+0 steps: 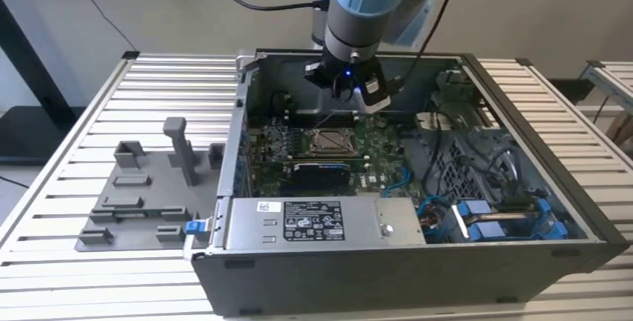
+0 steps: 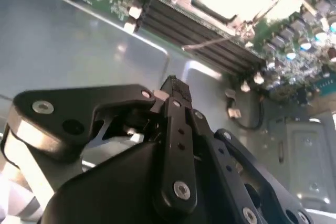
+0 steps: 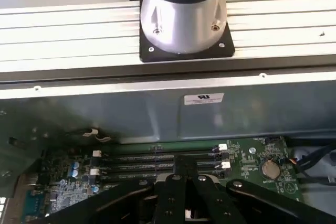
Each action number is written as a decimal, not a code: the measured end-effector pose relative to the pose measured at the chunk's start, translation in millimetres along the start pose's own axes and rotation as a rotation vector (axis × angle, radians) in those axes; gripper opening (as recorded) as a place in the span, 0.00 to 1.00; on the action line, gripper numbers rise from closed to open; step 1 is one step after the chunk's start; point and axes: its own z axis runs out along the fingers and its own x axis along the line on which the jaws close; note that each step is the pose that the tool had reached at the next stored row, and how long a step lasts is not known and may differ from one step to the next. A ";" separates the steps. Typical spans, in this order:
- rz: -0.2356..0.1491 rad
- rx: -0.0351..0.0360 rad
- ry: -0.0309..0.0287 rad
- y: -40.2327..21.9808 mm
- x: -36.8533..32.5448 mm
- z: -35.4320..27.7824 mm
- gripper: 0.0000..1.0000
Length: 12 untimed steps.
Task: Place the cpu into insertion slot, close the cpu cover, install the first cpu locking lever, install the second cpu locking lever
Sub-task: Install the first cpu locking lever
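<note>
Exterior view: nearest sits the grey power supply box (image 1: 327,221) at the front of the open computer case (image 1: 554,180). Just behind it, on the green motherboard (image 1: 381,154), lies the insertion slot (image 1: 327,141), its metal frame square around a tan centre. Beyond and above the slot hangs the gripper (image 1: 348,98), close to the case's rear wall. In both wrist views its fingers (image 2: 176,95) are pressed together with nothing visible between them.

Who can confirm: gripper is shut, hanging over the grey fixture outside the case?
Wrong place. The gripper is shut but hangs inside the open case, over the green board, not over the fixture. The exterior view shows it.
</note>
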 end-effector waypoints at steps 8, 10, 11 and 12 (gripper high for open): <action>-0.003 0.0826 -0.0074 -1.5 21.8 -0.9 0.11; -0.003 0.0932 -0.0084 -2.1 28.7 -1.1 0.11; -0.004 0.0988 -0.0087 -2.5 33.2 -1.2 0.11; -0.004 0.1058 -0.0092 -2.9 37.6 -1.2 0.11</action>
